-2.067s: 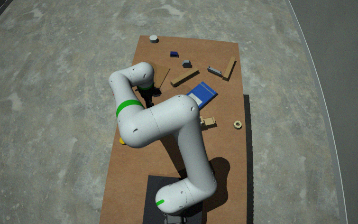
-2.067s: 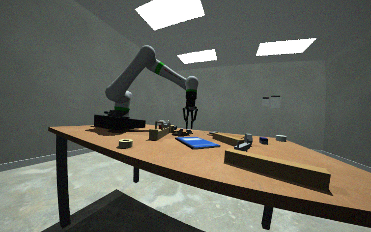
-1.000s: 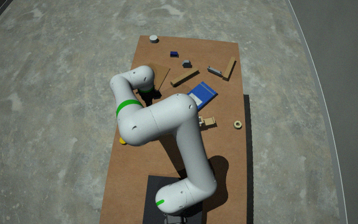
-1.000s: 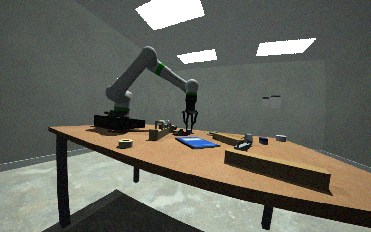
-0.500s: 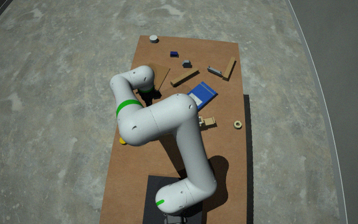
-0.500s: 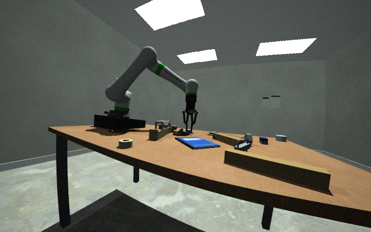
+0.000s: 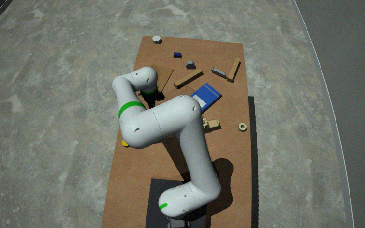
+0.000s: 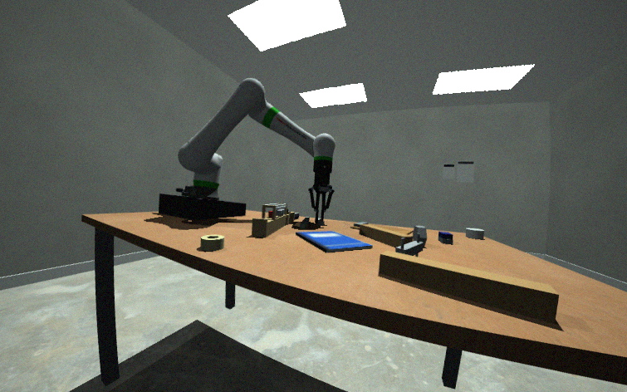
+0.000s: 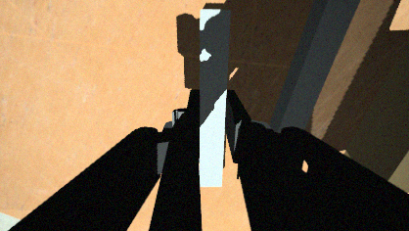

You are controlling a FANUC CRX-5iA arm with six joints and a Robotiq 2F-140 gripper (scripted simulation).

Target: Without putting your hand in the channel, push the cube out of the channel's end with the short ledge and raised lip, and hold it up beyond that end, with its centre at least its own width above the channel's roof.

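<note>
My gripper [image 9: 211, 105] points straight down at the table, and its two black fingers press on both long sides of a thin pale grey stick [image 9: 213, 93] that lies flat. In the exterior view the fingertips [image 8: 319, 220] are down at table level, just behind the blue book [image 8: 333, 240]. From above, the wrist [image 7: 151, 95] hides the fingers and the stick. A tan channel-like block [image 8: 270, 223] with a small frame on top stands left of the gripper in the exterior view. It also shows from above [image 7: 212, 123], partly under the arm. I cannot see the cube.
A grey bar and a tan board [image 9: 313, 73] lie just right of the stick. On the table there are also wooden beams [image 7: 188, 78] [image 7: 234, 69], a grey bracket [image 7: 218, 72], a small blue box [image 7: 177, 54], a grey cylinder [image 7: 156, 39], a tape ring [image 7: 242, 125] and a yellow disc [image 7: 124, 143].
</note>
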